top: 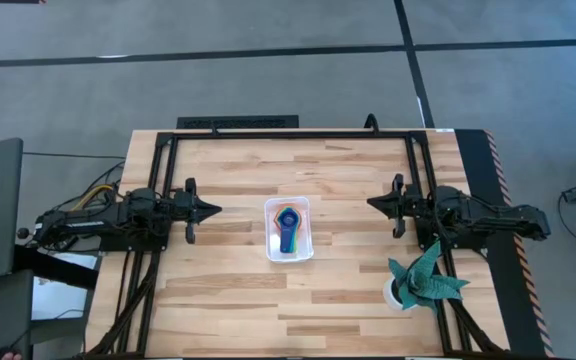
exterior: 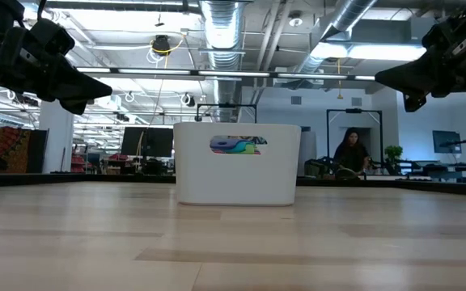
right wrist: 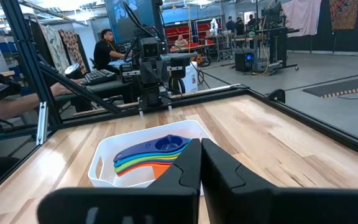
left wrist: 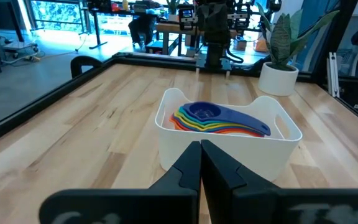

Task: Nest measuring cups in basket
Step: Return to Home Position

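The white basket [top: 289, 228] stands on its flat bottom at the table's middle, also seen as the basket [left wrist: 229, 134] and the basket [right wrist: 151, 155]. Inside it the measuring cups [left wrist: 213, 118] lie nested in one stack, dark blue on top, with green, yellow, orange and red rims showing below; the cups [right wrist: 154, 152] fan their handles to one side. My left gripper [top: 215, 211] hovers shut to the left of the basket. My right gripper [top: 371, 203] hovers shut to its right. Both point at the basket and touch nothing.
A green snake plant in a white pot [top: 423, 280] stands near the table's right near corner, below the right arm. A black frame [top: 288, 133] runs around the tabletop. Bare wood lies on all sides of the basket. People sit at desks beyond the table.
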`<act>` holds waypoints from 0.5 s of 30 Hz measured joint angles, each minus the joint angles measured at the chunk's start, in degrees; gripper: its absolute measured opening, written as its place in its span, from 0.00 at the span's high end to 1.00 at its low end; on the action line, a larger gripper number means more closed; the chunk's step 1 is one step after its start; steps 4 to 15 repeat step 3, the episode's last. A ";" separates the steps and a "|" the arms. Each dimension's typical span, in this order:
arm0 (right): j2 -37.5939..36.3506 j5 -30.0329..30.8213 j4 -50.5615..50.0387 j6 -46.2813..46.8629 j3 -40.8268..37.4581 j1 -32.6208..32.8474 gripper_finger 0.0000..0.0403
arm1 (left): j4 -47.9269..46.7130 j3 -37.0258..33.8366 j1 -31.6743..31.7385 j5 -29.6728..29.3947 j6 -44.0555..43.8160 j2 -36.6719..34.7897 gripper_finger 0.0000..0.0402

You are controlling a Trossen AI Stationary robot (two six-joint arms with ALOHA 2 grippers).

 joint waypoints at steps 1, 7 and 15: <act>0.00 0.00 0.01 0.00 -0.01 0.01 0.92 | -0.02 0.01 0.00 -0.02 0.00 0.00 1.00; 0.00 -0.01 0.01 0.00 -0.01 0.01 0.92 | -0.02 0.01 -0.01 -0.02 0.01 0.00 1.00; 0.00 -0.01 0.01 0.00 -0.01 0.01 0.92 | -0.02 0.01 -0.01 -0.02 0.01 0.00 1.00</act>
